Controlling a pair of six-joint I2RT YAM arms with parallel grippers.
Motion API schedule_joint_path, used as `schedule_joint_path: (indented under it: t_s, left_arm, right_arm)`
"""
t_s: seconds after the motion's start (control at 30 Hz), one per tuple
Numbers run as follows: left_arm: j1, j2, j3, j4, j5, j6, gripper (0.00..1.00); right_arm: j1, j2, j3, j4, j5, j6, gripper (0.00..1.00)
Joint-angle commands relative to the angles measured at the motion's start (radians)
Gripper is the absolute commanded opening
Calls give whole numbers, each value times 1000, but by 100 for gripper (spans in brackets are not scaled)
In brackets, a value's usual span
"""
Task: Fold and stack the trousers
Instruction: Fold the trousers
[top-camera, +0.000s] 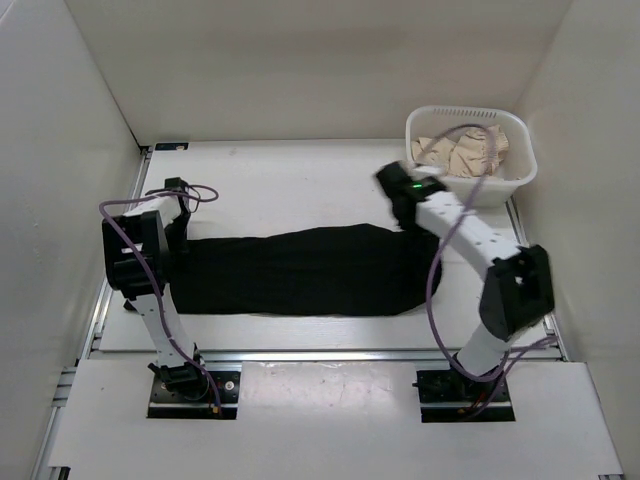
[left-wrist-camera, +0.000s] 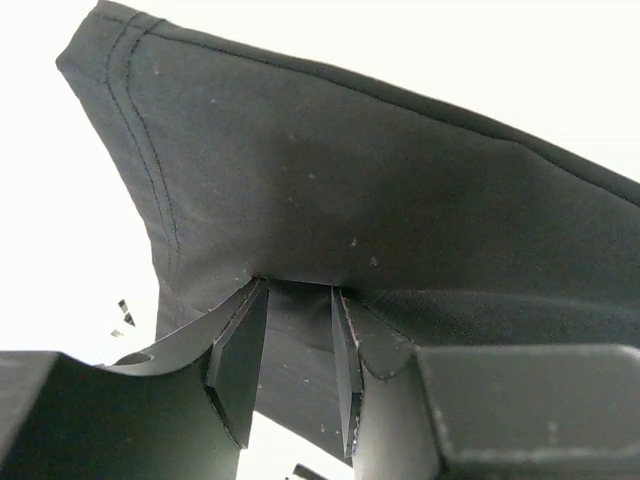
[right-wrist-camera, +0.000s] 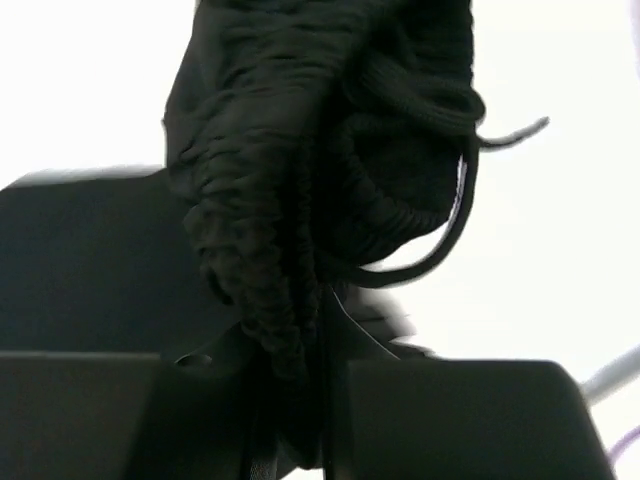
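Note:
The black trousers (top-camera: 300, 270) lie stretched across the table between my two arms, folded lengthwise. My left gripper (top-camera: 182, 215) is part open over the hemmed leg end of the trousers (left-wrist-camera: 330, 190), with cloth between its fingers (left-wrist-camera: 240, 350). My right gripper (top-camera: 400, 205) is shut on the gathered elastic waistband (right-wrist-camera: 300, 170), which hangs bunched from the jaws with a drawstring (right-wrist-camera: 455, 220) looping out to the right. Only the waistband end is held lifted.
A white basket (top-camera: 520, 175) stands at the back right, holding crumpled beige cloth garments (top-camera: 465, 150). White walls enclose the table on the left, back and right. Metal rails run along the near edge by the arm bases.

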Motion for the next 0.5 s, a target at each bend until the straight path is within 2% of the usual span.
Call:
schedule_joint_path:
  t_s: [0.0, 0.03, 0.13, 0.2, 0.27, 0.37, 0.47]
  left_arm:
    - [-16, 76, 12, 48, 148, -39, 45]
    - [-16, 76, 28, 48, 148, -39, 45]
    - [-16, 96, 52, 39, 148, -39, 45]
    - [-16, 96, 64, 39, 148, -39, 45]
    - [-25, 96, 65, 30, 148, -39, 45]
    - [-26, 96, 65, 30, 157, -39, 45]
    - [-26, 96, 65, 30, 157, -39, 45]
  right_arm:
    - [268, 153, 120, -152, 35, 217, 0]
    - [352, 200, 165, -165, 6, 256, 0]
    - [451, 375, 366, -176, -25, 252, 0]
    - [472, 474, 487, -176, -57, 242, 0]
    - [482, 525, 530, -176, -92, 242, 0]
    - [505, 525, 500, -123, -160, 219, 0]
    - [548, 501, 491, -81, -162, 160, 0]
